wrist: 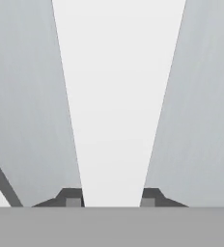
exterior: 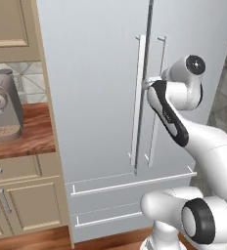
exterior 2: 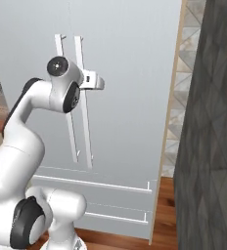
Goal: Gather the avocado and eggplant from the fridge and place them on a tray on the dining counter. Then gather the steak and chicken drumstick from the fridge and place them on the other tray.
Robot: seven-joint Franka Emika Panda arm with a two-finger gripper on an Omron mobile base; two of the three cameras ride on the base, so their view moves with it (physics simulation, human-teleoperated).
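The grey fridge (exterior: 96, 73) (exterior 2: 130, 73) stands with the left door closed and the right one only slightly ajar, so the avocado, eggplant, steak and chicken drumstick are hidden inside. The trays and the dining counter are out of view. My gripper (exterior: 147, 84) (exterior 2: 102, 84) reaches to the pair of tall white door handles at mid height. In the hand view a white handle bar (wrist: 116, 96) runs up between my gripper's (wrist: 111, 198) two dark tips, which press against its two sides. The gripper is shut on that handle.
A coffee machine (exterior: 3, 105) sits on the wooden counter (exterior: 32, 136) left of the fridge, above beige cabinets (exterior: 22, 205). Two freezer drawers (exterior: 130, 183) lie below the doors. A dark stone wall (exterior 2: 213, 146) rises close on the right.
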